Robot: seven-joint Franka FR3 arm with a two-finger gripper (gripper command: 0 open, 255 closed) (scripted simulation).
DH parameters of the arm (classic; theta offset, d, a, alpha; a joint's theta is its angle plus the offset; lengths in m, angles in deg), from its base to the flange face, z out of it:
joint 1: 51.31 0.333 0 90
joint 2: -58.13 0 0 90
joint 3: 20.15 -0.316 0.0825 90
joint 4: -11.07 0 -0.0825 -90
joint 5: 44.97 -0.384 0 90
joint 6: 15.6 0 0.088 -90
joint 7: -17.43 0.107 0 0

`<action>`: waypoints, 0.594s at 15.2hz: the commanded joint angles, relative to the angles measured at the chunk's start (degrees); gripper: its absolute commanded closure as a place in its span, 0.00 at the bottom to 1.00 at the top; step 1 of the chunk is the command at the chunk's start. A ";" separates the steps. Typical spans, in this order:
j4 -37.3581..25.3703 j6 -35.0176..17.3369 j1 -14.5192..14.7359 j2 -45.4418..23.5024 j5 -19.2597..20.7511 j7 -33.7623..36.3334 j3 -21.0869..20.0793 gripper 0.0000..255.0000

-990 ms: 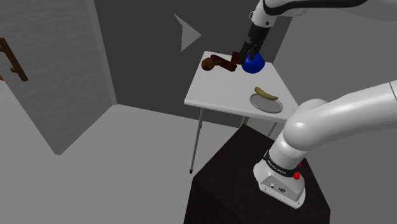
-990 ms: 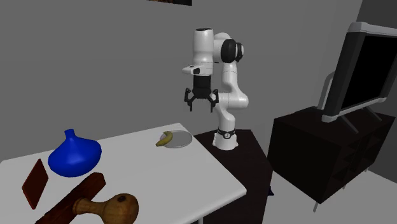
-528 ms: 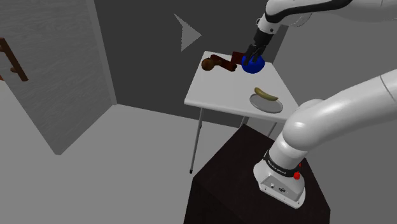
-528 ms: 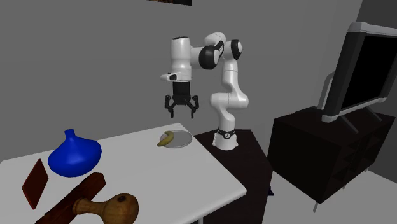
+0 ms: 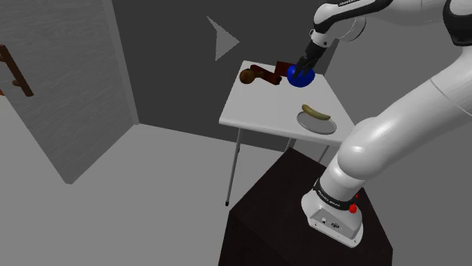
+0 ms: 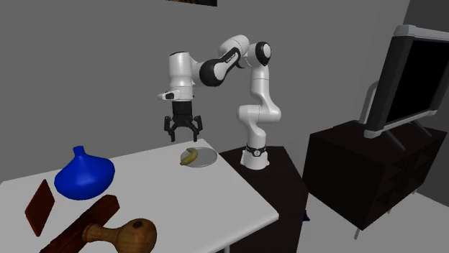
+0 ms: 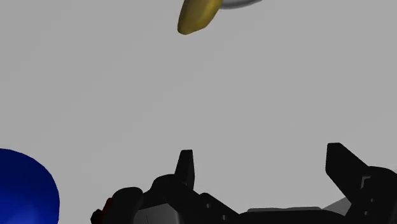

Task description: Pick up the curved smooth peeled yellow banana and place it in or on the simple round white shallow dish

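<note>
Your gripper (image 6: 182,132) is hanging above white table (image 6: 188,205), fingers spread apart, clasping nothing. Banana (image 6: 190,155) is lying on dish (image 6: 207,159), one end overhanging rim; second exterior view is giving you that best. Shoulder view is overlapping gripper (image 5: 304,68) with blue vase (image 5: 297,76); second exterior view is showing blue vase (image 6: 85,176) well apart from it. Wrist view is showing you separated fingertips, with banana (image 7: 198,16) and dish (image 7: 240,2) ahead.

Smooth banana (image 5: 316,112) — matt table (image 5: 261,106)
</note>
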 commanded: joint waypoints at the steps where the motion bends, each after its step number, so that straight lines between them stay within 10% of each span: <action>1: 0.25 -1.76 0.52 -1.52 -1.02 -1.22 1.19 0.00; 9: 2.51 -6.18 1.55 -4.11 -2.73 -2.53 2.46 0.00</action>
